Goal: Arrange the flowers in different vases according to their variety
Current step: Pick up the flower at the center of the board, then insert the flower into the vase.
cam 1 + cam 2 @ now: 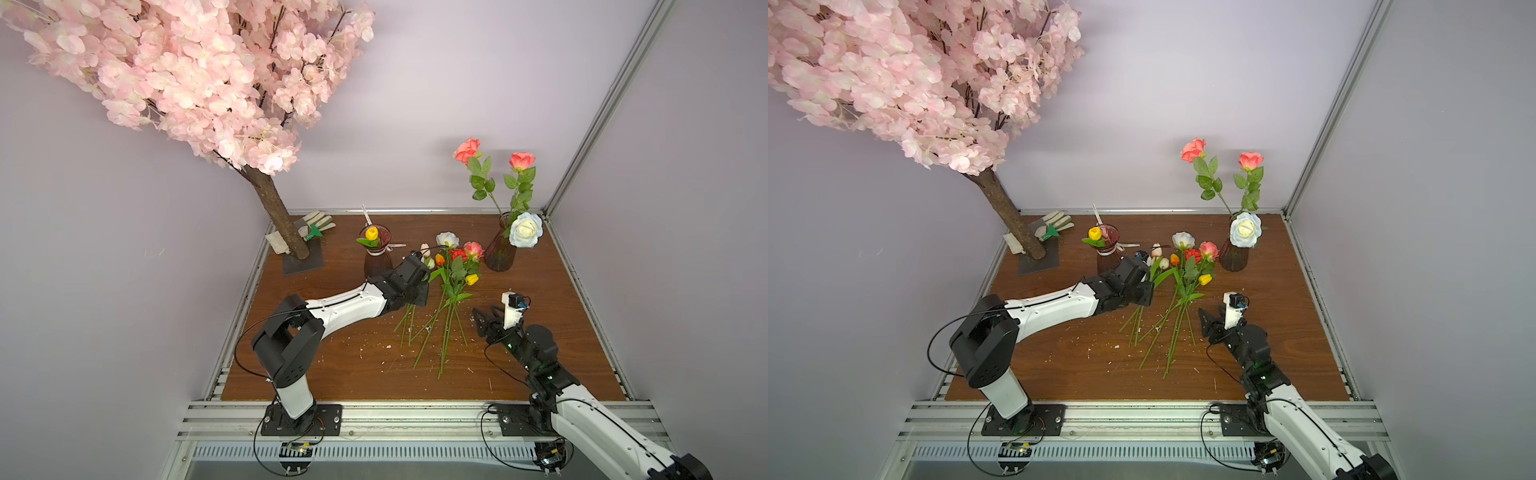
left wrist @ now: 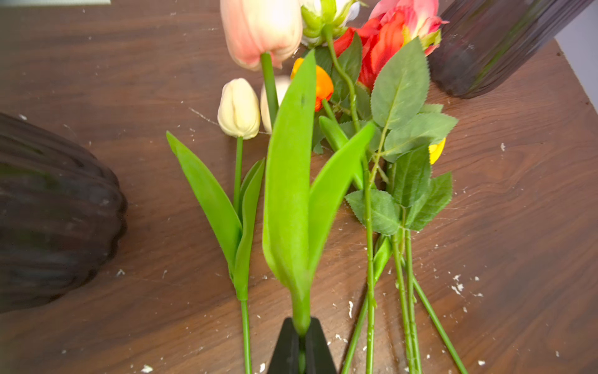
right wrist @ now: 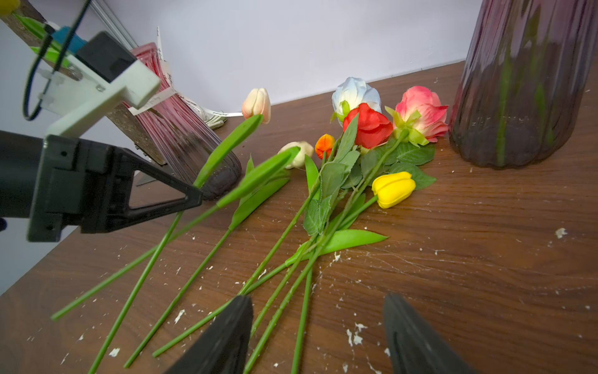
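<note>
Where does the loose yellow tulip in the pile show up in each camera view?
Both top views: yellow tulip at the pile's edge nearest the right gripper.
Left wrist: yellow tulip peeks from behind rose leaves.
Right wrist: yellow tulip fully visible.
Shared landmark: the red rose close by.

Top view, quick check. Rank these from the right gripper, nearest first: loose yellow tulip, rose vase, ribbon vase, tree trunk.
Measured from the right gripper in a top view:
1. loose yellow tulip, lying just ahead of the fingers.
2. rose vase, farther back, slightly right.
3. ribbon vase, back and well to the left.
4. tree trunk, far back-left corner.
</note>
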